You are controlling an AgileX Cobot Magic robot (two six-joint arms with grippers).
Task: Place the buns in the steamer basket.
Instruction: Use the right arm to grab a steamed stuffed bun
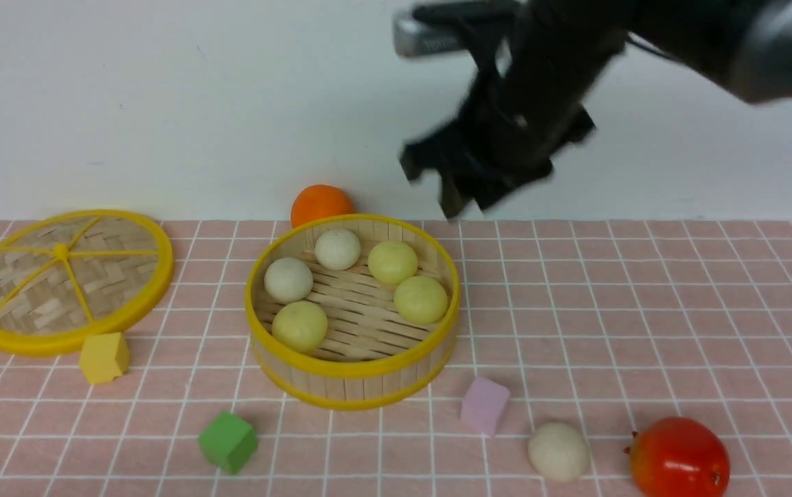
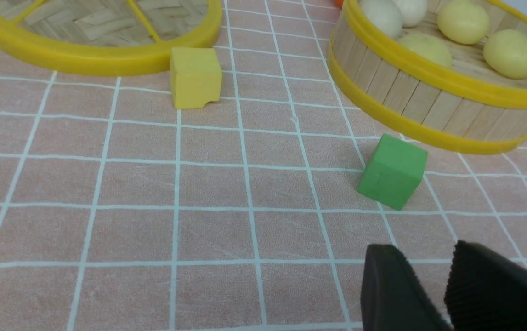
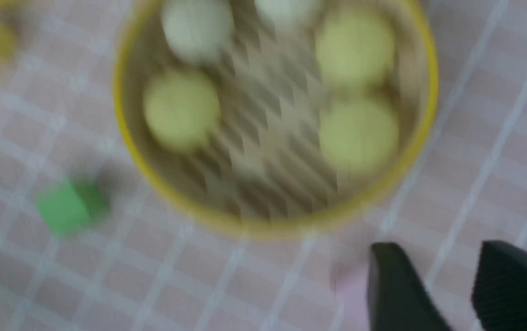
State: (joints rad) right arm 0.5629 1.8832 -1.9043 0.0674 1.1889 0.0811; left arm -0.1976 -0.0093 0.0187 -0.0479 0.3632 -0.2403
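The steamer basket [image 1: 354, 371] stands mid-table and holds several buns, two off-white [image 1: 288, 279] and three pale yellow [image 1: 421, 299]. One more off-white bun [image 1: 558, 451] lies on the cloth near the front right. My right gripper [image 1: 437, 186] hangs blurred in the air above and in front of the basket's right side. In the right wrist view it [image 3: 438, 246] is open and empty, looking down on the basket [image 3: 263, 225]. My left gripper [image 2: 422, 248] is open with nothing between its fingers, low over the cloth near the green cube [image 2: 393, 171], short of the basket [image 2: 428, 76].
The flat woven lid [image 1: 68, 279] lies at the left with a yellow cube [image 1: 103, 357] in front of it. A green cube [image 1: 228, 442] and a pink cube [image 1: 484, 406] sit before the basket. An orange fruit [image 1: 321, 203] is behind it, and a red fruit [image 1: 679, 459] is front right.
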